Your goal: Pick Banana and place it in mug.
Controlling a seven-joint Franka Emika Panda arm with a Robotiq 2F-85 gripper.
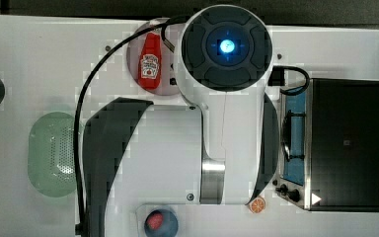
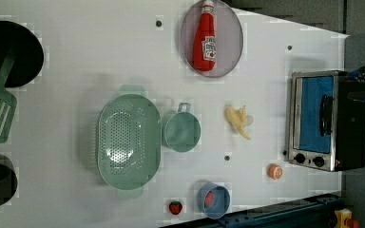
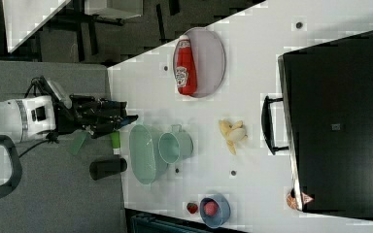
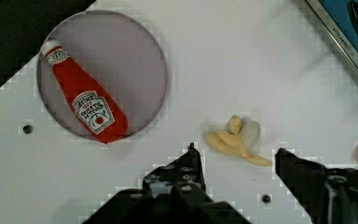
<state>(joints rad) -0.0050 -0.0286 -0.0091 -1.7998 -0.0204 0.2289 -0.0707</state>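
Fingers spread and empty, high above the banana [image 4: 235,140], pick not yet begun.

The gripper [image 4: 237,156] holds nothing; its 2 fingers [image 4: 186,163] stand apart. The banana lies on the white surface [image 2: 100,61] between the mug [image 2: 182,131] and the toaster oven [image 2: 321,121], apart from both. Risks: its peeled flaps splay unevenly, so a badly centred descent could pinch just 1 flap and drop it; the colander [image 2: 129,141] touching the mug could catch a misplaced release.

Robot lab: white table [image 2: 100,57], toy kitchenware.
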